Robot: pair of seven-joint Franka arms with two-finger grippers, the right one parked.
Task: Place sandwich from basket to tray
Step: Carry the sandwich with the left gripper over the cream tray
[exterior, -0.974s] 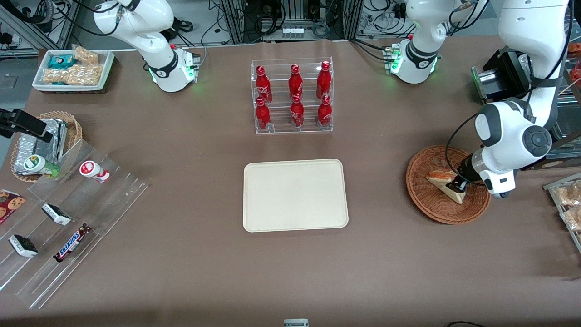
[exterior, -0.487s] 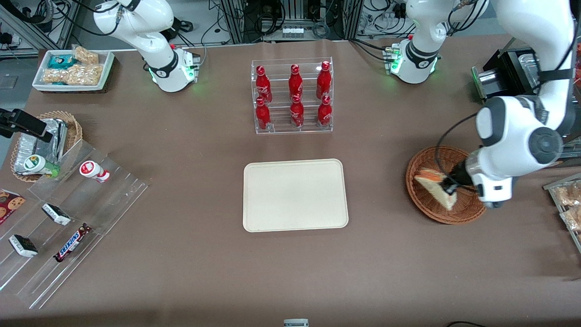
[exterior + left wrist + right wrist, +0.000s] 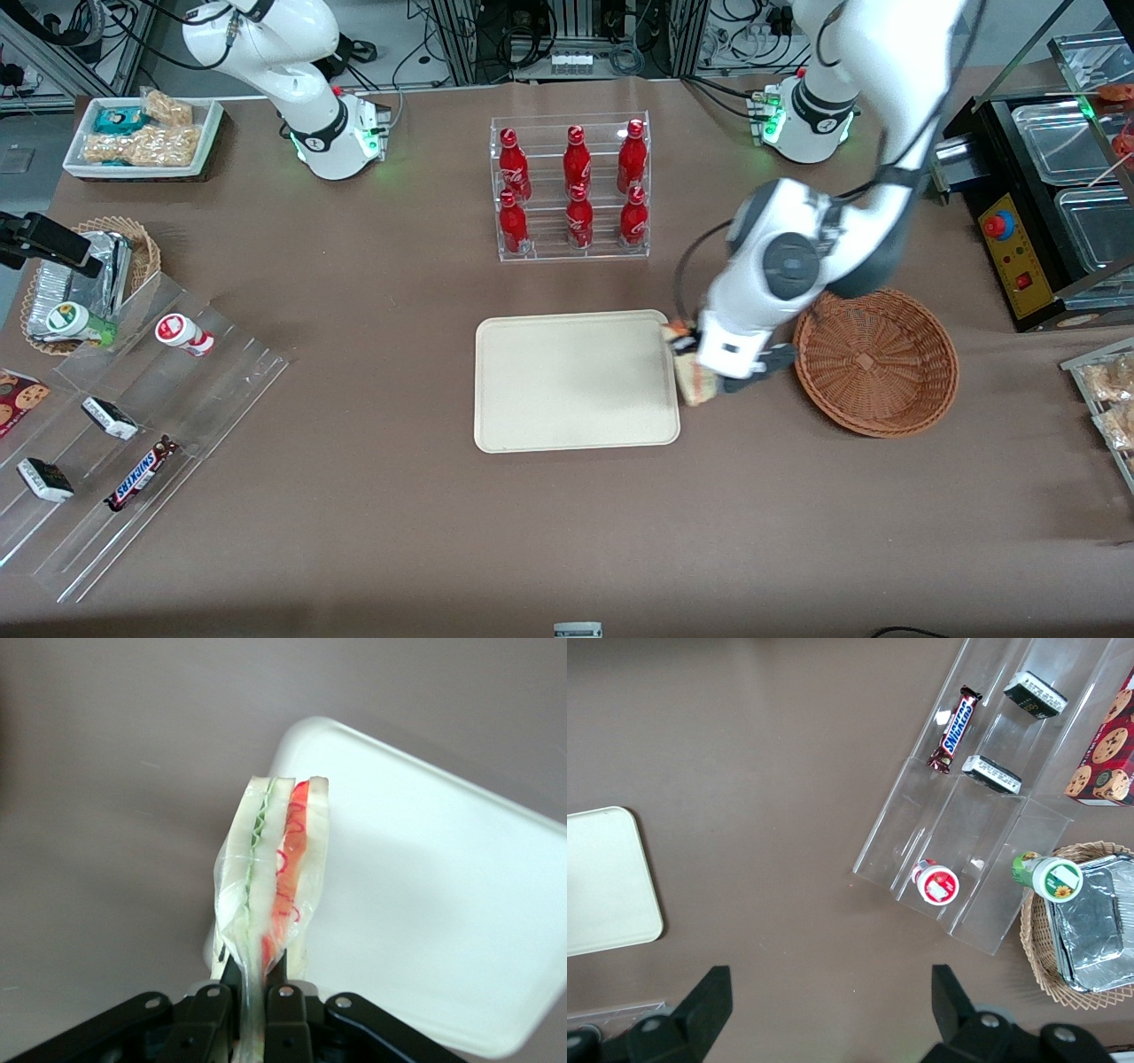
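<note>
Between tray and basket, above the table, the gripper [image 3: 255, 979] pinches the clear-wrapped sandwich [image 3: 273, 873] by one end, its red and green filling layers showing edge-on. Sandwich and gripper hang at the tray [image 3: 567, 381] edge nearest the round wicker basket [image 3: 877, 361]. A rack of red bottles [image 3: 571, 186] stands farther from the camera.

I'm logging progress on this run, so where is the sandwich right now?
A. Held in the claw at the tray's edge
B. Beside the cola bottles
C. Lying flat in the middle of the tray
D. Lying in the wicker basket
A: the claw is shut on the sandwich, hanging at the rim of the tray on its side toward the basket, which holds nothing.
</note>
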